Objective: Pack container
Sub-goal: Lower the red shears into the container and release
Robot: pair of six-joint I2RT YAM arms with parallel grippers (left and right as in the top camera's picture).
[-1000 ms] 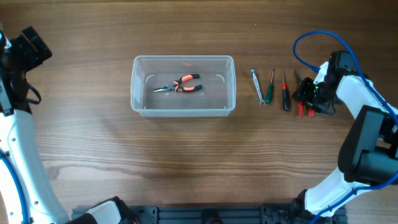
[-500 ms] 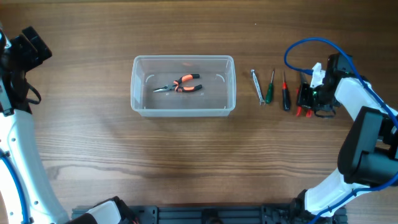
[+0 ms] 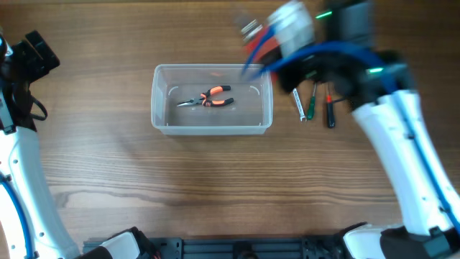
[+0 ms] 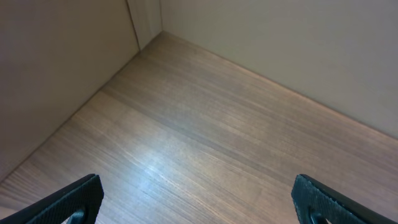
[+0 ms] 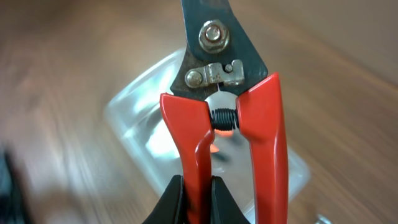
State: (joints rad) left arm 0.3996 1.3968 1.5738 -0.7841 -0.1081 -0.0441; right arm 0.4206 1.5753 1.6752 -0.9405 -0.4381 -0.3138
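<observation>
The brown wood-grain counter (image 3: 215, 180) is carrying the clear container (image 3: 155, 101) at its middle, with orange pliers (image 3: 208, 97) lying inside. The right pincer (image 5: 195, 201) is clenching one handle of the red cutters (image 5: 221, 106) above the container. The left pincer (image 4: 196, 202) is hanging released over the far left corner, where beige walls (image 4: 280, 43) are meeting.

Your container (image 3: 154, 101) is a clear, shallow, rectangular plastic tub with rounded corners and a thicker rim. You'll find it upright and open on the wooden counter (image 3: 215, 187), slightly left of the middle of the overhead view, long sides running left to right. One pair of orange-handled pliers (image 3: 208, 98) lies flat inside, near the middle.
</observation>
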